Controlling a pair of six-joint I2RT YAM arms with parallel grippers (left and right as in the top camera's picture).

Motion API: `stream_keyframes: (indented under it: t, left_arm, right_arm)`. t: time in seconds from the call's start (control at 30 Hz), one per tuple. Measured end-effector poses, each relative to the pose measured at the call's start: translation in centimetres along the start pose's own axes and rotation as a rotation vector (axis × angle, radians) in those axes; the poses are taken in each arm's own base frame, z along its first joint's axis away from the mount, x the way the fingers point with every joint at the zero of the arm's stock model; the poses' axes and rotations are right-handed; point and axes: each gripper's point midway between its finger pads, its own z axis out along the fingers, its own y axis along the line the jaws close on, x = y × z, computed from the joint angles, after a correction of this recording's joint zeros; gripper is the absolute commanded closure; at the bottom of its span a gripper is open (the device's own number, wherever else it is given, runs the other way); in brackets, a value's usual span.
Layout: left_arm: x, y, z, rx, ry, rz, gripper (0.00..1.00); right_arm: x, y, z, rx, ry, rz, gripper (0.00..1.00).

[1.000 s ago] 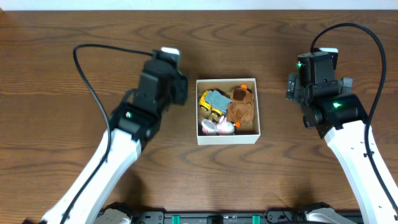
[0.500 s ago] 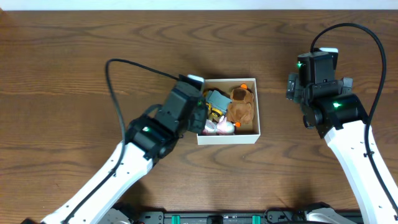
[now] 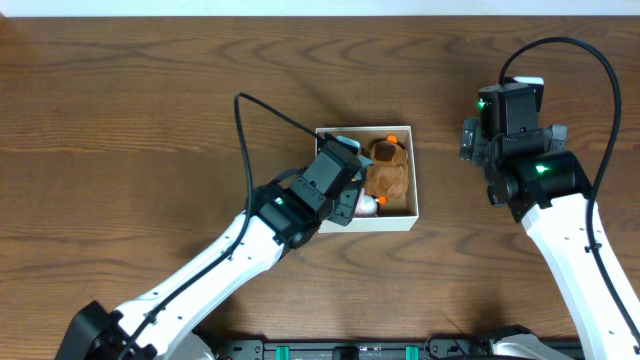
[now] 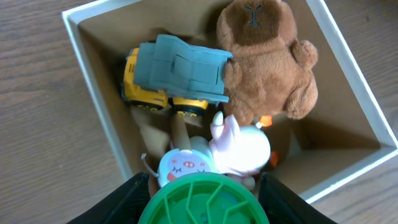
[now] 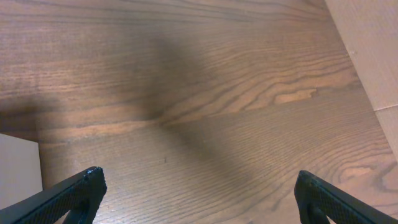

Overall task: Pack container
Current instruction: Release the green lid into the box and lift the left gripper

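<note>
Overhead and wrist views of a two-arm station on a brown wooden surface (image 3: 120,80). The container (image 3: 390,222), a shallow square box, white outside and brown inside, lies flat and open near the middle of the surface, between the two arms. The left arm reaches in from the lower left, and its head covers the left part of the box in the overhead view. The left pincer (image 4: 205,193) is partly closed, its two dark fingers clamped on either side of a round green piece (image 4: 202,202) held above the near edge of the box; what the piece is cannot be told from the part that shows. Inside the box, the left wrist view shows a yellow toy truck (image 4: 174,74) with a grey bed against the left wall, a brown plush animal (image 4: 264,59) lying on its back just beside it and filling the far right corner, and a pink-and-white pig toy (image 4: 239,149) in front of both, touching the plush. The right arm stands well apart to the right of the box. The right pincer (image 5: 199,179) has its fingers spread wide with nothing between them, above bare wood.
</note>
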Motion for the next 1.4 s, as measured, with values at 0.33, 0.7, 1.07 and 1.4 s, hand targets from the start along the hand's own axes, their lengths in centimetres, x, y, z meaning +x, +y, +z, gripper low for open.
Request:
stream_keyframes:
  t: [0.33,0.7,1.07,1.4]
  left_arm:
    - [-0.6,-0.3,1.5,0.006,-0.015,-0.005,0.43]
    - [-0.7,-0.4,1.5,0.008,-0.021,-0.009,0.23]
    - [-3.7,-0.8,0.7,0.022,-0.149,-0.021,0.23]
    - [-8.4,7.9,-7.1,-0.235,-0.404,-0.173,0.23]
  right_arm:
    - [0.0,0.0,0.0,0.0,0.0,0.0,0.01]
    - [0.0,0.0,0.0,0.0,0.0,0.0,0.01]
    - [0.0,0.0,0.0,0.0,0.0,0.0,0.01]
    - [0.0,0.0,0.0,0.0,0.0,0.0,0.01]
